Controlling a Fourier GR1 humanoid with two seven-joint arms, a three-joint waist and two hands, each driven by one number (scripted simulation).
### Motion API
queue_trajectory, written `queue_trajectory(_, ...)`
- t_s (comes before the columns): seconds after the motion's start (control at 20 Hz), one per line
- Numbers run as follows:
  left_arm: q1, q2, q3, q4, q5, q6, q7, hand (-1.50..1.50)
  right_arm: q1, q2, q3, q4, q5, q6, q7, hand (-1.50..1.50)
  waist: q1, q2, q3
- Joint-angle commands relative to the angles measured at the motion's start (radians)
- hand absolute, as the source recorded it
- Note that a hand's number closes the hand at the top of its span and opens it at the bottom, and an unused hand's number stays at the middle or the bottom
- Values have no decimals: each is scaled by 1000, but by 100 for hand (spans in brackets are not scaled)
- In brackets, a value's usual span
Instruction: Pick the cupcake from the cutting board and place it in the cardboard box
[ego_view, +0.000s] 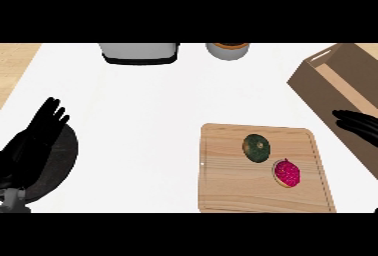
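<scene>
the white counter (148, 110) carries a wooden cutting board (229, 190) on its near right part. 2 things lie on the board, one near its middle and one in its right half. the cupcake (286, 173), with a bright pink top and a sliver of tan wrapper showing at its edge, sits nearer and further right. a dark green round thing (256, 148) lies just beside it, a bit farther and to the left; i can't tell whether the 2 touch.

the cardboard box (332, 75) stands to the right of the board, open at the top, running at an angle from the far right toward the near right edge.

the right hand (358, 125) comes in from the right edge over the box's near side, fingers fairly straight and a little apart, pointing left, holding nothing and well apart from the cupcake. the left hand (40, 140) rests at the left edge, fingers up and straight, close together, empty.

at the far edge sit a grey appliance (139, 52) with a dark base and, to its right, a grey round container (227, 51).
</scene>
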Motion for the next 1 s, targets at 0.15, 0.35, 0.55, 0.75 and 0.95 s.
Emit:
queue_trajectory(0.15,-18,-5,15,23,-7,-27,18,0,-37,9,122,-149,134,92,303,-150,3,4,1)
queue_trajectory(0.35,-53,-7,42,80,-17,-59,-7,0,-15,40,143,-189,106,187,406,-150,-6,3,1)
queue_trajectory(0.55,-48,-16,72,58,-18,-72,23,0,-100,136,178,-105,183,242,461,-150,4,4,2)
queue_trajectory(0.75,14,-66,48,52,-62,-77,-31,0,-54,138,188,-58,280,254,383,-150,3,4,2)
queue_trajectory(0.95,6,-85,54,-56,-84,-51,62,0,-159,235,161,14,325,317,427,-150,7,4,2)
